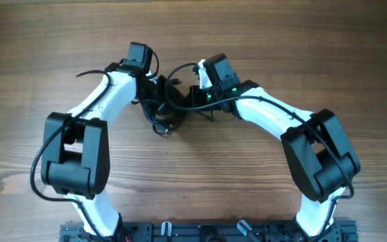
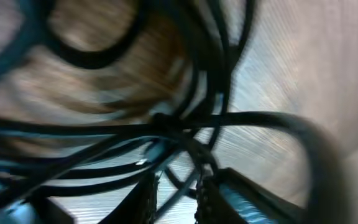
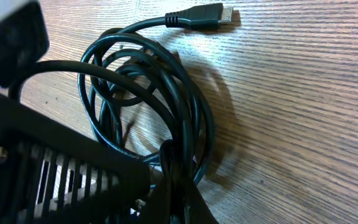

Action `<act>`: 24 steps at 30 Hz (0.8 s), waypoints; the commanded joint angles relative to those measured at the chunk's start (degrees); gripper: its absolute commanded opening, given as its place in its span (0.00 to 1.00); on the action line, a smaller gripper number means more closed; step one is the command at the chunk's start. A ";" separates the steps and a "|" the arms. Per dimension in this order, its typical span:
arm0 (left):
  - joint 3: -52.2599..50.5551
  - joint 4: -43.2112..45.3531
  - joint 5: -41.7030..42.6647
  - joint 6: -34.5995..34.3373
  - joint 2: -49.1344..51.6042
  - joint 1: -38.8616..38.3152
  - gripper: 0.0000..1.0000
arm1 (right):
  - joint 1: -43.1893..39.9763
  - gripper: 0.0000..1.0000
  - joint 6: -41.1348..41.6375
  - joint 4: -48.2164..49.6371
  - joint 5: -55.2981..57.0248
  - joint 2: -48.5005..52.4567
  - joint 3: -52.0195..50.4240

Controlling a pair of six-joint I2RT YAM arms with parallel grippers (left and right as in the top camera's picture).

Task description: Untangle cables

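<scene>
The cables are a bunch of thin black cords on the wooden table, between my two grippers. My left gripper is down in the bunch. In the blurred left wrist view its fingers stand a little apart, with one thin strand crossing the gap and more cords close above. My right gripper is shut at the edge of a coil. A flat plug end lies free on the wood beyond that coil.
A thicker black wire runs out from the left arm, and another loops by its base. The arms' mounting rail lies along the near table edge. Bare wood lies to either side.
</scene>
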 commanded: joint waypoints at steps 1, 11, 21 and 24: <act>-0.46 -0.20 -5.46 -1.25 0.76 -0.42 0.30 | -0.24 0.04 0.24 0.42 -1.36 -1.29 0.44; -0.46 5.16 -1.36 -8.33 2.45 -0.70 0.29 | -0.22 0.04 0.24 0.55 -1.36 -1.29 0.44; -0.46 4.96 -1.36 -9.81 2.45 -2.03 0.31 | -0.17 0.04 0.22 0.55 -1.36 -1.27 0.44; -0.48 4.52 -1.42 -9.73 2.45 -2.03 0.46 | -0.17 0.04 0.22 0.57 -1.36 -1.27 0.44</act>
